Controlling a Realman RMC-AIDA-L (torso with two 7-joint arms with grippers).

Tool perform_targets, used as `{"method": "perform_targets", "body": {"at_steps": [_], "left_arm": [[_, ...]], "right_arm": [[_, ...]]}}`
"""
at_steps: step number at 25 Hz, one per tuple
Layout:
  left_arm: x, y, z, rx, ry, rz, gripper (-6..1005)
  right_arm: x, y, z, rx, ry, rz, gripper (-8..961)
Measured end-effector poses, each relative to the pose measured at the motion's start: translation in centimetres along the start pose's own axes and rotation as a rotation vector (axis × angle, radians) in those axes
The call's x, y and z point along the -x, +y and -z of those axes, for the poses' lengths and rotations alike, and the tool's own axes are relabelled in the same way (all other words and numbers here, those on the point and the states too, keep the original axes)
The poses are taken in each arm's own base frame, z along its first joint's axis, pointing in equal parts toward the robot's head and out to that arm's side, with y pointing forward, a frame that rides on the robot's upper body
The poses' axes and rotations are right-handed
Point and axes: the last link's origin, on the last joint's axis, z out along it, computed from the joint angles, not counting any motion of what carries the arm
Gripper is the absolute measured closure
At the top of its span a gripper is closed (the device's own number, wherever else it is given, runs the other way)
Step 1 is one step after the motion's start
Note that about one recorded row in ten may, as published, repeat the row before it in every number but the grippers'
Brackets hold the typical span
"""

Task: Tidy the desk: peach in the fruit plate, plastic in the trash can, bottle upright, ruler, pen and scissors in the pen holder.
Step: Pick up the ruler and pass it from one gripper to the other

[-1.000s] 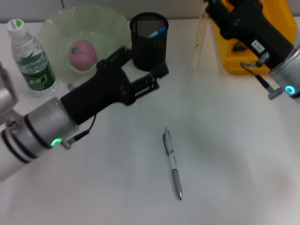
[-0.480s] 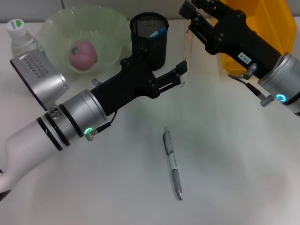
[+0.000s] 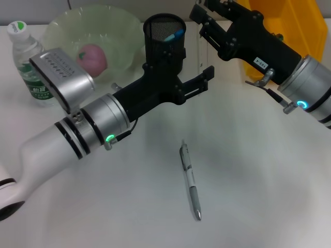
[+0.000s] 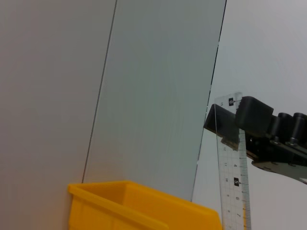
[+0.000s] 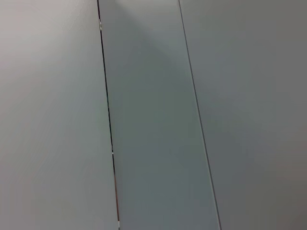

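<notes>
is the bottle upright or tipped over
Upright: the bottle stands on its base with its cap on top, beside the fruit plate.

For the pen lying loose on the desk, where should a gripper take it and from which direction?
Probably mid-barrel, from straight above. The pen lies flat on the desk, its length running toward and away from the robot, with nothing beside it. Fingers closing across the thin barrel, left to right, should pinch it squarely near its balance point.

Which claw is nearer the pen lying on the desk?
Left. The left claw hovers just beyond the pen, by the pen holder; the right claw is farther back, holding the ruler.
</notes>
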Motion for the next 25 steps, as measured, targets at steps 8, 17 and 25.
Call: {"method": "perform_targets", "body": {"at_steps": [8,17,25], "left_arm": [[0.3,0.3,-0.8,-0.039,-0.008,-0.042,221],[0.5,0.4,-1.0,-0.060,-0.018,-0.059,226],[0.7,0.2,-1.3,-0.074,-0.034,-0.057,345]], "right_arm": [[-0.1,0.0,-0.4,0.011,0.014,0.007,555],[-0.1,-0.2,-0.7,0.001,0.025,0.014,553],[-0.1,-0.2,-0.7,-0.001,0.025,0.064,551]]}}
